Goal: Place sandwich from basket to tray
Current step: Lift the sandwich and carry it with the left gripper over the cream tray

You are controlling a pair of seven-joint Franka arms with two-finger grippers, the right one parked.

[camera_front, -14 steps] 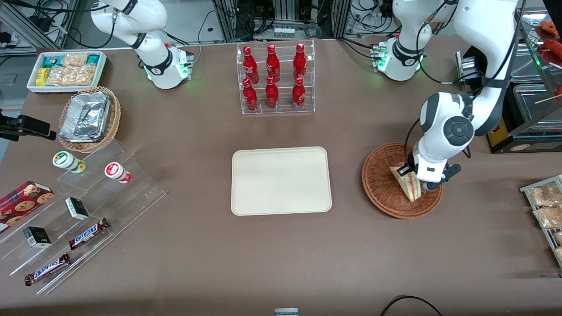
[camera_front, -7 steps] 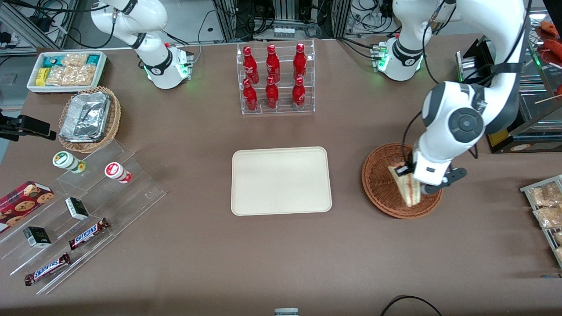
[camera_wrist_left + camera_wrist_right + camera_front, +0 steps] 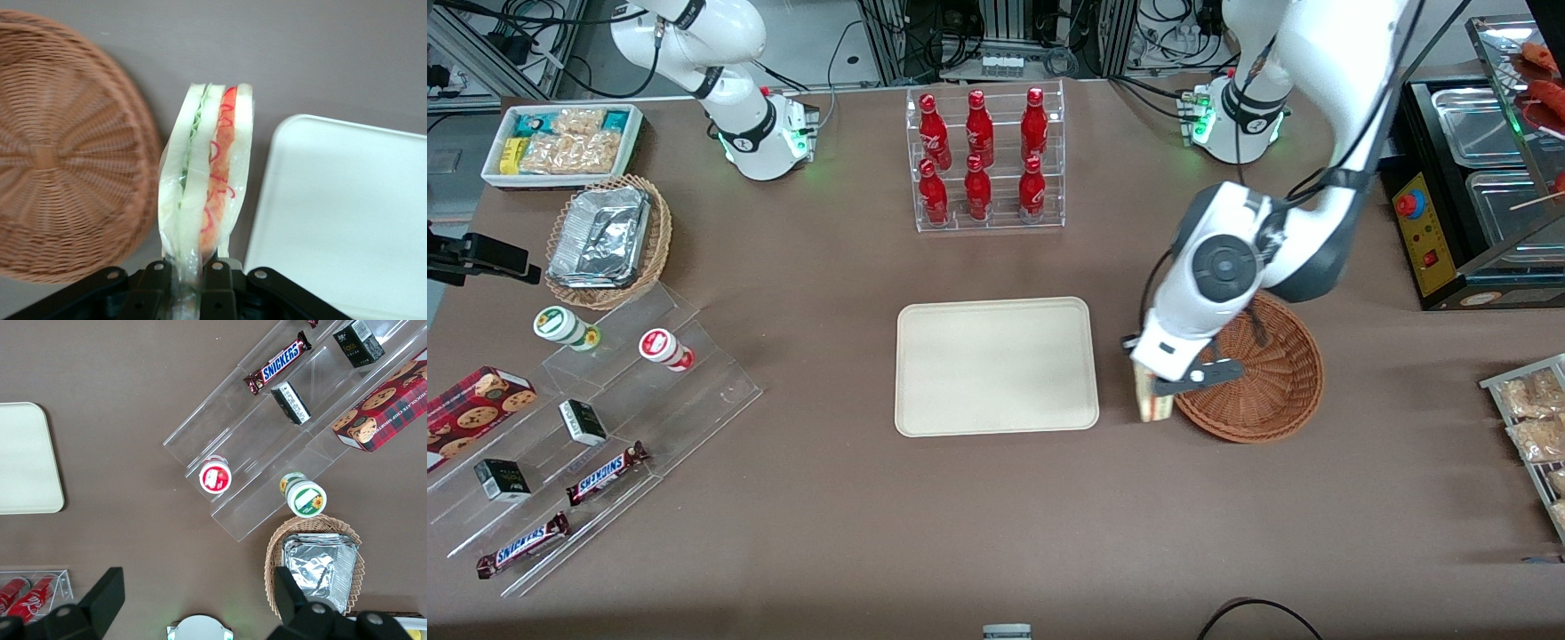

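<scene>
Your tool (image 3: pixel 189 275) is clenched on the sandwich (image 3: pixel 207 170), pinching one end of its clear wrap between the two black fingers (image 3: pixel 157 280) so the wedge juts straight out from them. You have it held above the brown bench (image 3: pixel 996 516), in the gap between the wicker basket (image 3: pixel 1272 391) and the cream tray (image 3: pixel 996 366), just beside the basket's rim and touching neither.
</scene>
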